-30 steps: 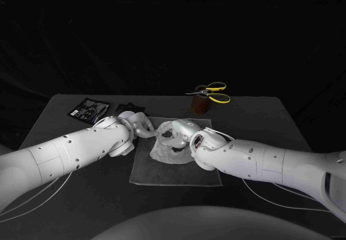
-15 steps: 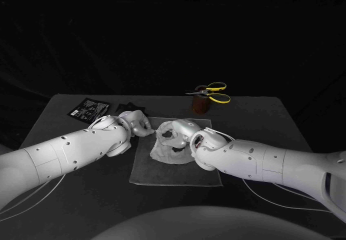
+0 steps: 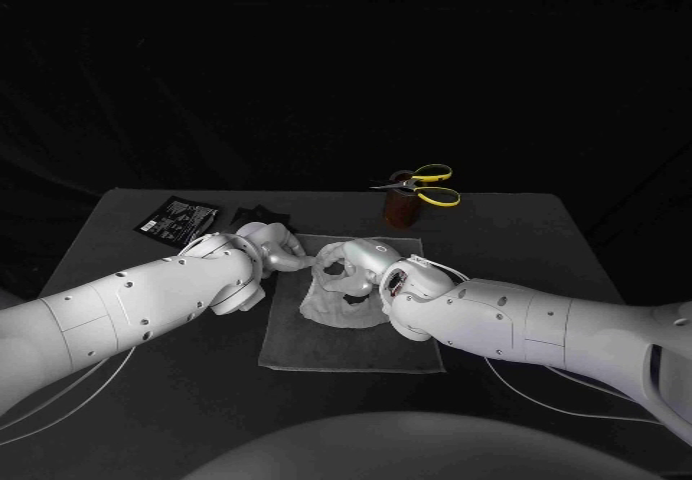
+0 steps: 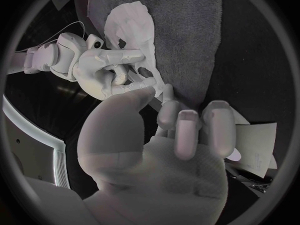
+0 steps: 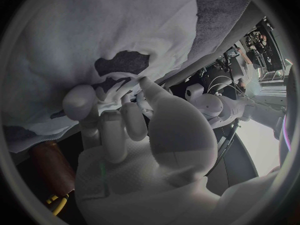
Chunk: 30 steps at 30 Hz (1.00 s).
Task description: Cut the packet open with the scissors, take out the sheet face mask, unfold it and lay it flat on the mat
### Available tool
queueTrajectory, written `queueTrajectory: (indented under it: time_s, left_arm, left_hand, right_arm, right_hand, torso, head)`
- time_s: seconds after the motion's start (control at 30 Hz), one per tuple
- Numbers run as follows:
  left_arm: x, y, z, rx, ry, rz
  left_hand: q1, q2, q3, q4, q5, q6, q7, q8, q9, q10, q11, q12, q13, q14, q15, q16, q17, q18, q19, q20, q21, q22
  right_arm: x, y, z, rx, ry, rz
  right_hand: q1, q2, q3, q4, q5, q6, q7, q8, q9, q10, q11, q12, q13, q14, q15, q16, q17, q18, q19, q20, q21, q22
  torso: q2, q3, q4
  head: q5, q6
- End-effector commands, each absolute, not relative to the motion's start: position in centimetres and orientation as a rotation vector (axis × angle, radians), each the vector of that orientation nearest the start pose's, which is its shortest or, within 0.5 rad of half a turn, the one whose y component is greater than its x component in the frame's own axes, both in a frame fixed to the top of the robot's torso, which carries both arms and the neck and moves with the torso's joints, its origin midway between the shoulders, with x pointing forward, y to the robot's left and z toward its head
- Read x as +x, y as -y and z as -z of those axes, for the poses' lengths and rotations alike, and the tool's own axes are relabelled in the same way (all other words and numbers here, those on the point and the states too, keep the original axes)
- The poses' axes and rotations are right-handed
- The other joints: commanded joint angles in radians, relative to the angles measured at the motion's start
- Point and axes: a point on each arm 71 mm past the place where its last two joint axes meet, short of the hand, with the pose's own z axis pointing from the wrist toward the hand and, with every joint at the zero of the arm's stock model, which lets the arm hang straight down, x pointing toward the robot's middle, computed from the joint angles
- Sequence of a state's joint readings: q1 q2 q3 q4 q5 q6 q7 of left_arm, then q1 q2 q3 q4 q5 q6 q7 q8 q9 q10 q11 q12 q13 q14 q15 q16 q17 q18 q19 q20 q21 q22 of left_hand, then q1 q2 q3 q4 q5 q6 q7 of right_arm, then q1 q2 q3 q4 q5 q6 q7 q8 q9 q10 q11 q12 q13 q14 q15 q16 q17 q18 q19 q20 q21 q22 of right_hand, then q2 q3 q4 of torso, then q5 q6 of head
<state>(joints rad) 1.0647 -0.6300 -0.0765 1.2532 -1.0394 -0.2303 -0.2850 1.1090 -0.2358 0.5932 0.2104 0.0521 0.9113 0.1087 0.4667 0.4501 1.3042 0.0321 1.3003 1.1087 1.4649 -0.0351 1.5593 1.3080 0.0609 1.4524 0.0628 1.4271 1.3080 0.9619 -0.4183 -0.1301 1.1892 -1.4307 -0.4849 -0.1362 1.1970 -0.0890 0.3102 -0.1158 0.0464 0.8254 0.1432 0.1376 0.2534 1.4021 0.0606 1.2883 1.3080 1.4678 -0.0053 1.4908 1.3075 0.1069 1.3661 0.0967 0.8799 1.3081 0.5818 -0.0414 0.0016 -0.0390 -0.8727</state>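
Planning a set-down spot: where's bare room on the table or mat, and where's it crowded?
Free: table right of the mat and of the holder with the scissors; the mat's near half, between the arms. Crowded: the mat's far half, where the left robot hand and right robot hand meet at the mask; the packet lies at the back left.

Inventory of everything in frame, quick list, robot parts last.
table: 1, dark grey, under everything.
mat: 1, grey, table centre.
sheet mask: 1, white, partly unfolded on the mat's far half.
packet: 1, black with pale print, table's far left corner.
dark scrap: 1, black, between packet and mat; cannot tell what it is.
scissors: 1, yellow handles, lying across the top of the holder.
holder: 1, brown, beyond the mat's far right corner.
left hand: 1, silver, at the mask's left edge; grip unclear.
right hand: 1, silver, pinching a fold of the mask.
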Motion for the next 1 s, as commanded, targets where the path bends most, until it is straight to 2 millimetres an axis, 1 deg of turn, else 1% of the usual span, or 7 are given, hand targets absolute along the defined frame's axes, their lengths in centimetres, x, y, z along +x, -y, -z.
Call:
queueTrajectory:
  time_s: [0.03,0.17,0.2,0.27,0.57,0.8,1.0]
  left_arm:
    - [48.9,-18.1,30.5,-0.451,-2.180,0.573]
    - [49.0,-17.9,30.5,-0.445,-2.195,0.539]
    - [49.1,-17.9,30.4,-0.444,-2.198,0.528]
    - [49.3,-17.8,30.3,-0.440,-2.201,0.509]
    - [50.0,-18.0,29.5,-0.419,-2.194,0.441]
    - [50.2,-17.3,29.3,-0.375,-2.222,0.402]
    - [50.4,-16.6,29.1,-0.308,-2.242,0.350]
  left_hand:
    - [0.003,-0.009,-0.053,0.023,-0.002,0.009,0.003,-0.008,-0.012,-0.007,0.002,-0.002,0.002,0.094,0.005,-0.005,0.221,-0.007,-0.005,0.005,-0.005,0.083]
    - [0.045,0.006,-0.133,0.061,-0.002,0.020,0.001,-0.020,-0.029,-0.008,0.000,-0.002,0.002,0.094,0.003,-0.006,0.219,-0.008,-0.004,0.003,-0.005,0.084]
    - [0.045,0.006,-0.133,0.061,-0.002,0.020,0.001,-0.020,-0.029,-0.008,0.000,-0.002,0.002,0.094,0.003,-0.006,0.219,-0.008,-0.004,0.003,-0.005,0.084]
    - [0.064,0.012,-0.161,0.073,-0.002,0.025,0.000,-0.022,-0.035,-0.006,-0.001,-0.002,0.003,0.094,0.003,-0.006,0.218,-0.008,-0.002,0.003,-0.003,0.086]
    - [0.077,0.021,-0.195,0.078,-0.002,0.038,-0.004,-0.020,-0.039,-0.001,-0.004,0.002,0.008,0.093,0.000,-0.007,0.215,-0.010,0.003,0.001,0.002,0.092]
    - [0.152,0.024,-0.208,0.059,-0.002,0.042,-0.007,-0.021,-0.046,-0.001,-0.007,0.000,0.007,0.093,-0.003,-0.006,0.216,-0.011,0.006,-0.002,0.005,0.095]
    - [0.159,0.029,-0.207,0.061,-0.002,0.045,-0.008,-0.020,-0.047,0.004,-0.008,0.004,0.015,0.093,-0.004,-0.007,0.215,-0.012,0.009,-0.003,0.009,0.100]
  right_arm:
    - [45.0,9.2,35.5,-0.063,-1.928,-0.614]
    - [45.0,9.1,35.5,-0.064,-1.929,-0.615]
    - [45.0,9.1,35.5,-0.065,-1.929,-0.615]
    - [45.0,9.1,35.5,-0.065,-1.930,-0.615]
    - [45.1,9.0,35.6,-0.066,-1.931,-0.614]
    - [45.1,9.0,35.6,-0.065,-1.932,-0.613]
    - [45.1,9.0,35.6,-0.065,-1.933,-0.611]
  right_hand:
    - [0.008,0.001,0.000,-0.002,0.003,0.000,0.006,0.005,0.001,0.000,0.002,0.005,0.020,0.067,-0.006,0.003,0.110,0.010,-0.003,-0.004,-0.002,0.101]
    - [0.008,0.001,0.000,-0.002,0.003,0.000,0.006,0.005,0.001,0.000,0.002,0.005,0.020,0.067,-0.006,0.003,0.110,0.010,-0.003,-0.004,-0.002,0.101]
    - [0.008,0.001,0.000,-0.002,0.003,0.000,0.006,0.005,0.001,0.000,0.002,0.005,0.020,0.067,-0.006,0.003,0.110,0.010,-0.003,-0.004,-0.002,0.101]
    - [0.008,0.001,0.000,-0.002,0.003,0.000,0.006,0.005,0.001,0.000,0.002,0.005,0.020,0.067,-0.006,0.003,0.110,0.010,-0.003,-0.004,-0.002,0.101]
    - [0.009,0.002,-0.003,-0.003,0.003,0.000,0.006,0.003,0.001,-0.001,0.002,0.004,0.019,0.067,-0.006,0.003,0.109,0.011,-0.003,-0.004,-0.004,0.100]
    - [0.009,0.002,-0.003,-0.003,0.003,0.000,0.006,0.003,0.001,-0.001,0.002,0.004,0.019,0.067,-0.006,0.003,0.109,0.011,-0.003,-0.004,-0.004,0.100]
    - [0.009,0.002,-0.003,-0.003,0.003,0.000,0.006,0.003,0.001,-0.001,0.002,0.004,0.019,0.067,-0.006,0.003,0.109,0.011,-0.003,-0.004,-0.004,0.100]
  torso:
    - [0.000,0.0001,-0.0010]
    - [0.001,0.0002,-0.0016]
    - [0.001,0.0003,-0.0016]
    - [0.001,0.0004,-0.0013]
    - [0.000,0.0005,-0.0001]
    - [0.000,-0.0004,-0.0002]
    - [0.000,0.0009,0.0006]
  head:
    - [0.000,0.000]
    - [0.001,0.000]
    - [0.001,0.000]
    - [0.001,0.000]
    - [0.001,0.000]
    - [0.002,0.000]
    - [0.005,0.000]
